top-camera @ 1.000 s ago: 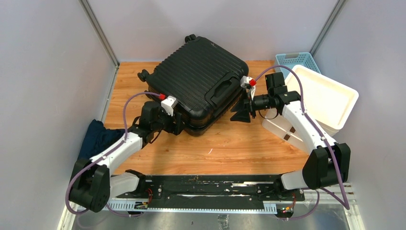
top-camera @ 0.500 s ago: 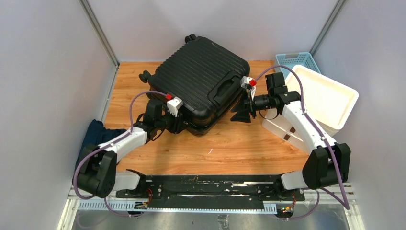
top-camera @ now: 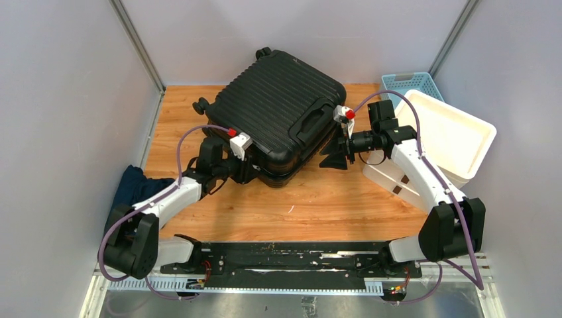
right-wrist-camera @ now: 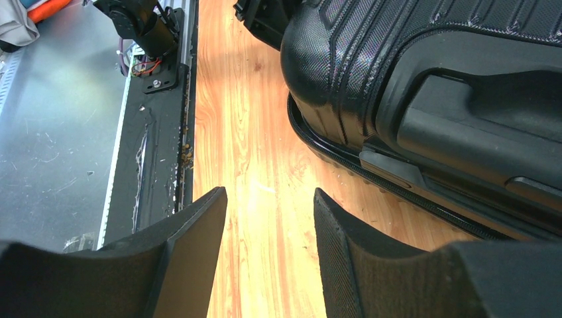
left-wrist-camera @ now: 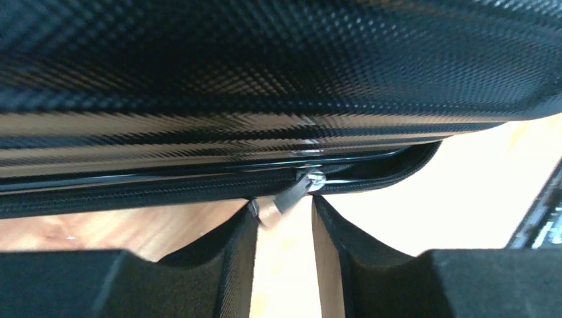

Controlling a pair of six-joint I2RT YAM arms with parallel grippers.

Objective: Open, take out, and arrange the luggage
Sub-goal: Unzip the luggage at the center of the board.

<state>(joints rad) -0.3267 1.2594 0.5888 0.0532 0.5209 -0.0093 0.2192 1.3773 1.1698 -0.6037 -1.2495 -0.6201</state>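
Unzipping step: left gripper spread, zip pull between its tips at luggage's 7 o'clock, must pinch next; right gripper spread, idle at 4 o'clock.

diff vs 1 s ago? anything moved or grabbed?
The left gripper slid right along the suitcase at its near zipper seam. Open, it now straddles the zipper pull, with nothing gripped. The right gripper, suitcase, white drawer unit and blue basket stayed put.
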